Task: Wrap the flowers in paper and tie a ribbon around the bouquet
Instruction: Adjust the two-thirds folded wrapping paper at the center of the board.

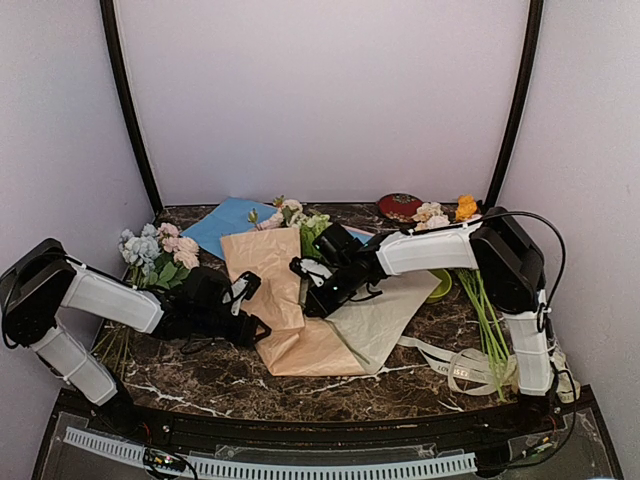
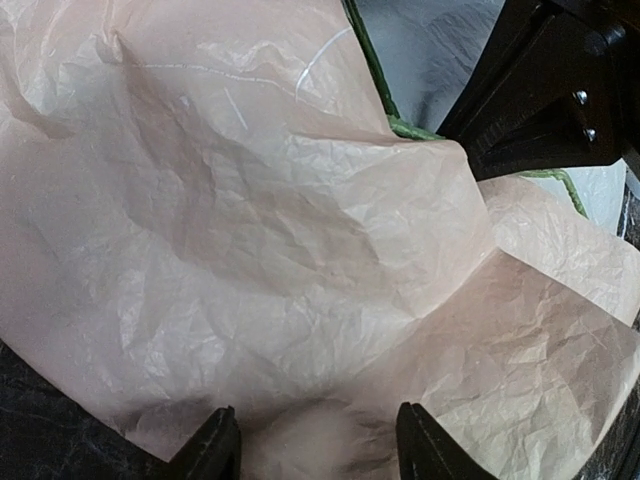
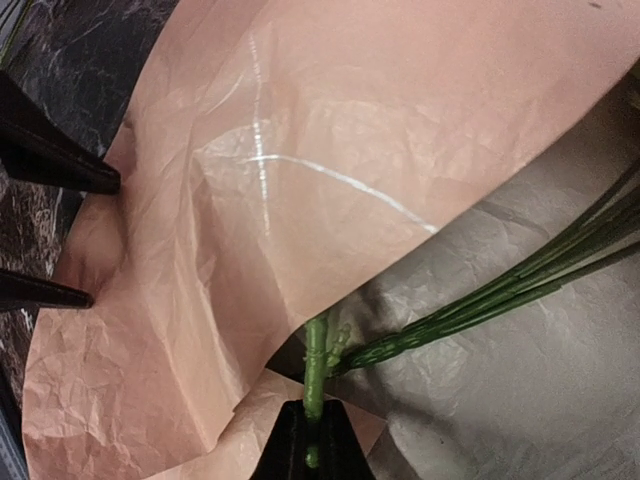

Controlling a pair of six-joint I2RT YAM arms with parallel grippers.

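dark marble tabletop point(image 1: 200, 375) w/ white veins, pale lilac walls point(image 1: 320, 100). left gripper point(image 2: 318, 445) fingers wide, astride paper point(image 2: 250, 250) (tan, creased). right gripper point(image 3: 312, 445) pinched tight on flowers point(image 3: 316, 350) stem.

Thin tan paper point(image 2: 250, 250) — creased, matt, smooth plastic-looking flower stems point(image 3: 470, 314) on the paper, dark veined marble-look table point(image 1: 200, 380) beneath it
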